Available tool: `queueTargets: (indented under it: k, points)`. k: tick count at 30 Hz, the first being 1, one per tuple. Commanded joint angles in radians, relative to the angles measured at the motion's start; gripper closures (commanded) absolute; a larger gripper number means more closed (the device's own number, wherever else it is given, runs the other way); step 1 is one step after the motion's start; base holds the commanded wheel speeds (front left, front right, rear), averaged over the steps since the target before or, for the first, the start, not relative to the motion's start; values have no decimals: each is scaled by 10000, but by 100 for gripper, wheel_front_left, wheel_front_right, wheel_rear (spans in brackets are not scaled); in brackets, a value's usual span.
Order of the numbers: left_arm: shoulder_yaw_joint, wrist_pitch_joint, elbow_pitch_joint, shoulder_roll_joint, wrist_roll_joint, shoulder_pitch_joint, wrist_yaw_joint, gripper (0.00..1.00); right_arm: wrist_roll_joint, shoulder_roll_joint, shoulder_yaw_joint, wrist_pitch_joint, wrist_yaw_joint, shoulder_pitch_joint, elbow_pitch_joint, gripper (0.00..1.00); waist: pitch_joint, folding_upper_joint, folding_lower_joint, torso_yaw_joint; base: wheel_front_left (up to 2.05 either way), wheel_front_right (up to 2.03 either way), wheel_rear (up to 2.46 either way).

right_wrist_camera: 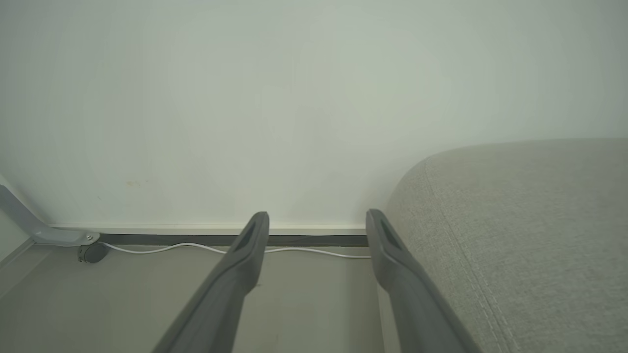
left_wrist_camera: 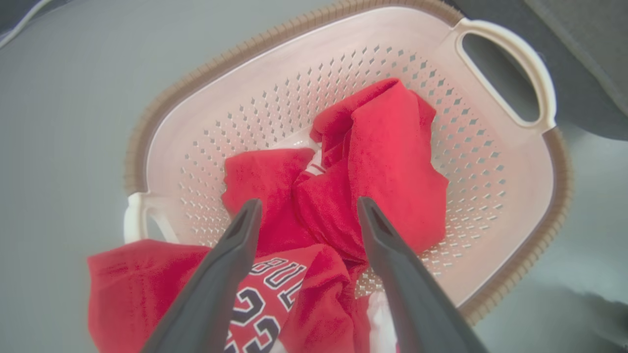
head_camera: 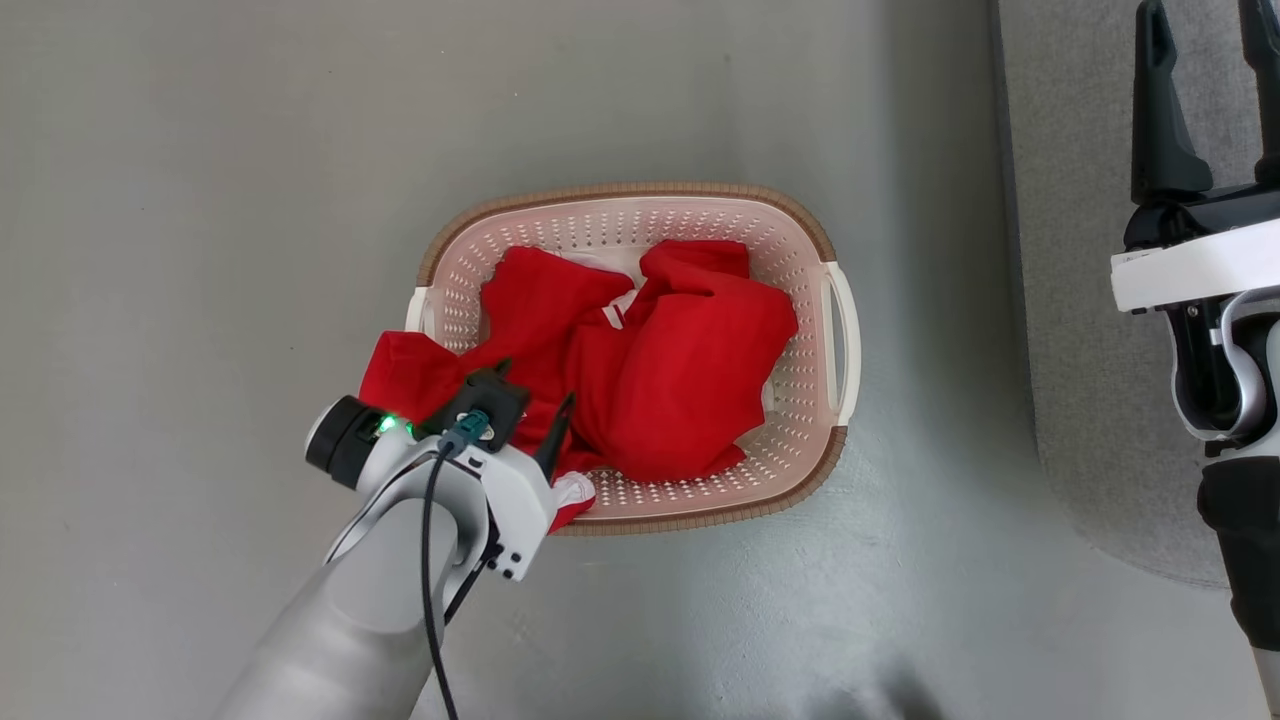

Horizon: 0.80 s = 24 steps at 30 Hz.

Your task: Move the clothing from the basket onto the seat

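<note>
None of the clothing [head_camera: 680, 370] lay on the seat [head_camera: 1080, 300]. Both red pieces sat bunched in the basket [head_camera: 640, 190] on the floor, and the jersey [left_wrist_camera: 265, 294] numbered 23 spilled over the rim nearest the left arm. The left gripper [left_wrist_camera: 309, 202] hovered just over that pile, its fingers spread with nothing between them. The right gripper [head_camera: 1200, 15] hung beside the seat, fingers parted and empty. By the look of it, the whole transfer was still to do, beginning with a first grab.

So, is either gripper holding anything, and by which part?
Nothing is held. Left gripper is open over the clothing at the basket; right gripper is open beside the seat.
</note>
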Motion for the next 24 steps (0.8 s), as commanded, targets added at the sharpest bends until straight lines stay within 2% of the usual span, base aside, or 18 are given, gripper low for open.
queueTargets:
  k: [1,6,10,16,24]
  points:
    - [-40,125,151,187,53,-144,149,0,144,11,174,-134,42,94,-193,0,14,0,0,-25,0,0,0]
    - [-956,1106,819,187,-51,-566,294,0,204,70,258,-134,42,98,-170,0,118,0,0,-111,0,0,0]
    - [-1560,1417,968,187,-43,-835,428,0,240,71,283,-134,42,96,-176,0,261,0,0,-169,0,0,0]
    - [-2736,2189,1330,187,477,-1264,696,0,297,132,331,-134,42,13,-195,0,481,0,0,-287,0,0,0]
    - [-4026,3274,1738,187,1216,-1898,623,0,308,324,321,-134,42,-52,-305,0,759,0,0,-483,0,0,0]
